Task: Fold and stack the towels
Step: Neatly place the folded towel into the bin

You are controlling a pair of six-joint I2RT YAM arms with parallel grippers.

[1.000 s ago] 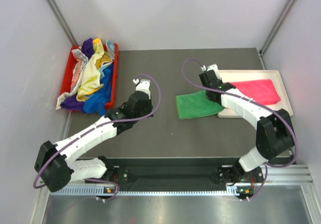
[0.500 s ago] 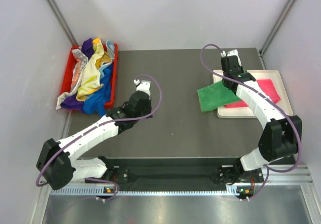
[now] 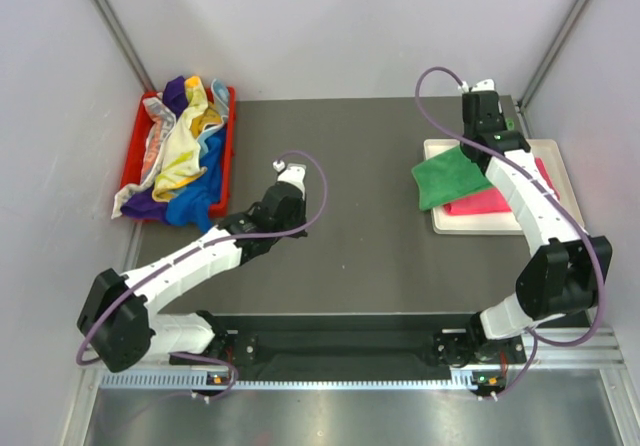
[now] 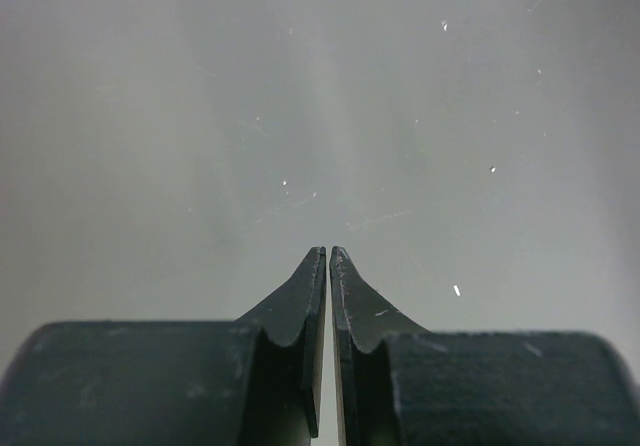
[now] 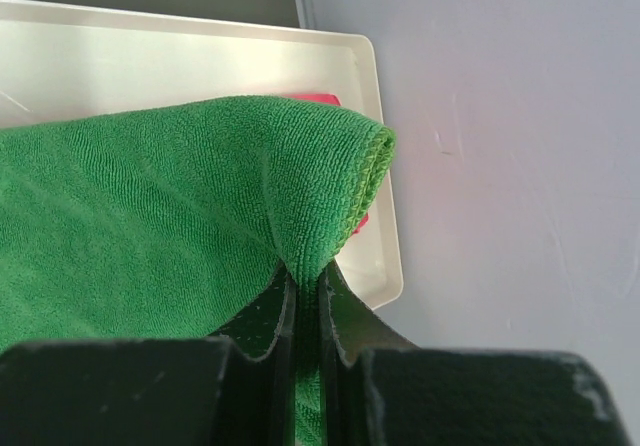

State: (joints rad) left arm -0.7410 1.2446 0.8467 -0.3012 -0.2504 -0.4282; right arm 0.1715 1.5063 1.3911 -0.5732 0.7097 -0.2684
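Note:
My right gripper (image 3: 487, 146) (image 5: 307, 278) is shut on the folded green towel (image 3: 448, 178) (image 5: 150, 226) and holds it over the left part of the white tray (image 3: 556, 149) (image 5: 150, 56). A folded bright pink towel (image 3: 485, 202) lies on the tray under it; only a sliver of the pink towel (image 5: 320, 97) shows in the right wrist view. My left gripper (image 3: 291, 174) (image 4: 327, 251) is shut and empty above the dark table (image 3: 340, 146). Several unfolded towels (image 3: 185, 161) in purple, blue, yellow and white are heaped in the red bin (image 3: 228, 136).
The red bin stands at the table's far left edge, the white tray at the far right against the right wall (image 5: 500, 166). Metal frame posts (image 3: 560, 36) rise at the back corners.
My right gripper has carried the green towel off the table centre to the right and farther back, over the tray and the pink towel. The left gripper shifted slightly down.

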